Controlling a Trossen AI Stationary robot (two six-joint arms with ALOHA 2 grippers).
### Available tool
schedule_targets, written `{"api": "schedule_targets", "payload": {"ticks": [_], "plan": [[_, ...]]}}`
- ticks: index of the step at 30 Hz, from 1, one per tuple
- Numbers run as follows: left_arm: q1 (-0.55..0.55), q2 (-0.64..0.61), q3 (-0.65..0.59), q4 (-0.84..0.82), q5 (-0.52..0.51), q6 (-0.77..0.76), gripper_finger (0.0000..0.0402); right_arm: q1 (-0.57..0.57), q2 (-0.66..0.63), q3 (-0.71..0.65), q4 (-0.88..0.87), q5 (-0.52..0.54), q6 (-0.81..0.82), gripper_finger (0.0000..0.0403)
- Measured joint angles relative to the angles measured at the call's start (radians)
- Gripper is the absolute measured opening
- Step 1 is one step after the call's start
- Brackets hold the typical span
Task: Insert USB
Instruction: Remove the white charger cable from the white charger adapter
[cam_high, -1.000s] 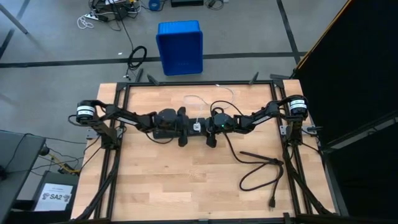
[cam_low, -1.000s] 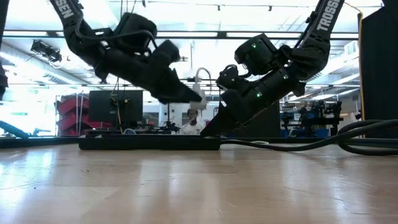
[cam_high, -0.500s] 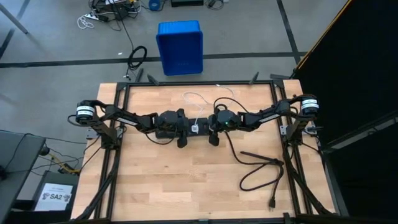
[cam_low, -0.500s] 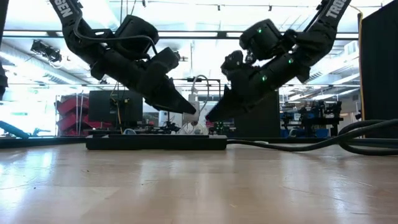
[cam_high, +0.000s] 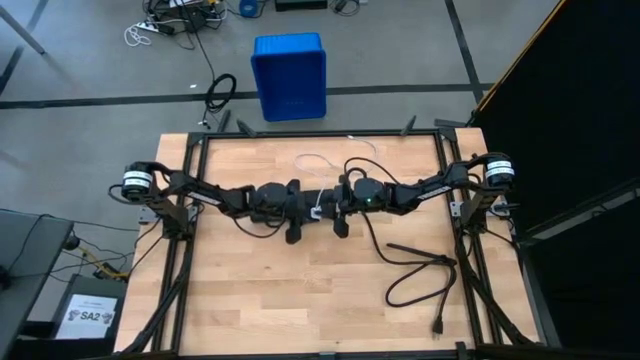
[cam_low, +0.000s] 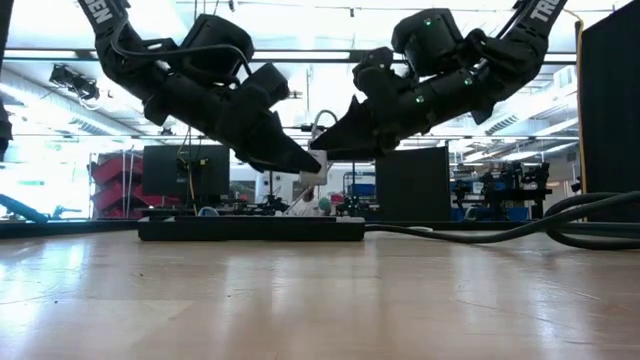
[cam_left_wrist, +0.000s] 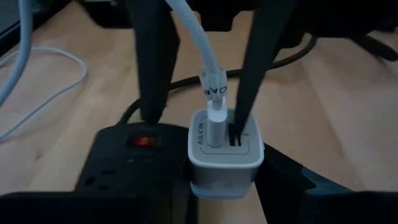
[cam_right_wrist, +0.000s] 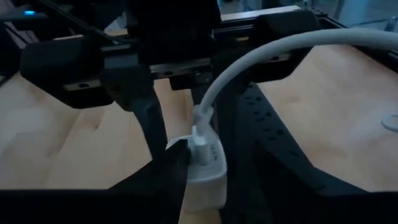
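Sitting in charger — USB plug (white)

A: From my seat, the 2 grippers crowd the white charger block above the black power strip; barely any gap between them.

B: I see open tabletop nearer me; black cord loops block the right.
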Motion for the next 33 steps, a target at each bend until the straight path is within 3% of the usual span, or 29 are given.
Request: {"api": "schedule_targets", "payload": {"ticks": [8,19,33], "plan": [[-0.024,0.001,0.020,-0.005,-0.007,0.012,0.0127,0.002,-0.001,0.001,0.018,-0.041,0.008,0.0110],[-0.023,0.001,0.020,-0.028,-0.027,0.013,0.0128,0.005,-0.001,0.002,0.014,-0.052,-0.043,0.0008],[-0.024,0.000,0.022,-0.048,-0.041,0.021,0.0129,0.026,-0.001,0.000,0.040,0.003,-0.073,0.0001]]}}
